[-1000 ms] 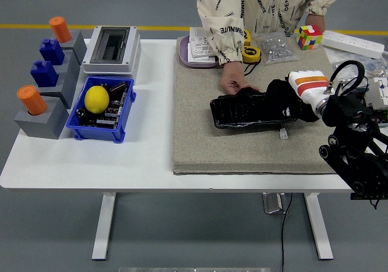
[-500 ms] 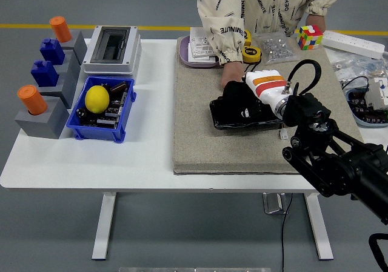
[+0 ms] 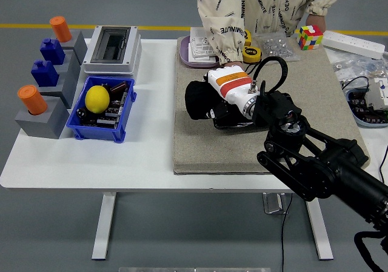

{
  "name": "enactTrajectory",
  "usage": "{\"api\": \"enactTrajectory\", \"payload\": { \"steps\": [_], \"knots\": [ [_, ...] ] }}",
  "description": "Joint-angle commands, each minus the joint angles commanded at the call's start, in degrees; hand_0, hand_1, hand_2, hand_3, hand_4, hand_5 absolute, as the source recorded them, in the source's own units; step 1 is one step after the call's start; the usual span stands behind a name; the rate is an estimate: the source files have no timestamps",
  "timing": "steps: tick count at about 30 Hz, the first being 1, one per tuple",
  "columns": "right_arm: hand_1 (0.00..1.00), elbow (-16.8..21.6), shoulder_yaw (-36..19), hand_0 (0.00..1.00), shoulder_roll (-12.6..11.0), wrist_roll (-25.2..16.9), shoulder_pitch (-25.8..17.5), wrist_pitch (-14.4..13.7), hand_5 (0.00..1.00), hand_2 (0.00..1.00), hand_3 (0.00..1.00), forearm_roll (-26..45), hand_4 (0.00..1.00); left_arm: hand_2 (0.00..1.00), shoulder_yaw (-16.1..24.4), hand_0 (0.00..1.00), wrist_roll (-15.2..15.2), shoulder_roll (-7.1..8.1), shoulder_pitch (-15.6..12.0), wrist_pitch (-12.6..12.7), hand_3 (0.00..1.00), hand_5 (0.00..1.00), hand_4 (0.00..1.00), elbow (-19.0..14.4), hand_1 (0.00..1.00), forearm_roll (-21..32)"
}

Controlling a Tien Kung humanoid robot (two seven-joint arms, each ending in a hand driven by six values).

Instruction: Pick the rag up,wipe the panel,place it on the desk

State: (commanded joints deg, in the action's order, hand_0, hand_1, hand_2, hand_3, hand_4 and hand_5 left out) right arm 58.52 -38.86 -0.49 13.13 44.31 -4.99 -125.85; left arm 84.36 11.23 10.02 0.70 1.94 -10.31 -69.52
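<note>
My right hand point(image 3: 212, 102), white with an orange band, reaches in from the right and is shut on a black rag point(image 3: 196, 99). It presses the rag down at the left end of the black panel point(image 3: 237, 124), with part of the rag past that end on the grey felt mat point(image 3: 194, 145). My arm hides most of the panel. A person stands at the far side; a patterned sleeve point(image 3: 221, 39) comes down to just behind my hand, and the person's hand is hidden. My left arm is out of view.
A blue bin point(image 3: 100, 132) with a lemon point(image 3: 96, 99), a grey breaker box point(image 3: 112, 48) and grey blocks point(image 3: 42, 117) stand at the left. A tape measure point(image 3: 251, 54), a screw bag point(image 3: 277, 45), a Rubik's cube point(image 3: 308, 37) and a power strip point(image 3: 354, 43) lie at the back right.
My right hand has swept left along the panel with the rag, from its right end to its left end. The person's hand, seen earlier at the panel's far edge, is now hidden.
</note>
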Motion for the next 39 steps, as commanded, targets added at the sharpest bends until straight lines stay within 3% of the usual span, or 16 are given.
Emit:
{"api": "enactTrajectory", "payload": {
  "steps": [9,22,34,39],
  "knots": [
    [0.394,-2.8,-0.9,0.282,-1.0,-0.1,-1.2,0.3,0.265,0.458,0.471,-0.9,0.998,0.741,0.7,0.651,0.2,-0.24,-0.1,0.1,0.567,0.475,0.598,0.0,0.696,-0.3],
    [0.394,-4.9,-6.4,0.283,-7.5,-0.3,-3.3,0.5,0.263,0.458,0.468,-1.3,0.998,0.741,1.2,0.651,0.1,-0.48,0.0,0.1,0.566,0.475,0.598,0.0,0.696,-0.2],
    [0.393,-7.0,-14.0,0.286,-9.8,-0.1,-6.5,0.3,0.255,0.457,0.468,-3.6,0.998,0.742,1.0,0.651,-0.1,-0.79,0.1,0.1,0.566,0.474,0.598,0.0,0.696,0.3],
    [0.394,-7.4,-16.9,0.285,-12.2,-0.2,-8.2,0.4,0.255,0.458,0.467,-3.8,0.998,0.741,1.5,0.652,0.0,-0.82,-0.1,0.1,0.566,0.474,0.598,0.0,0.695,0.0]
  ]
}}
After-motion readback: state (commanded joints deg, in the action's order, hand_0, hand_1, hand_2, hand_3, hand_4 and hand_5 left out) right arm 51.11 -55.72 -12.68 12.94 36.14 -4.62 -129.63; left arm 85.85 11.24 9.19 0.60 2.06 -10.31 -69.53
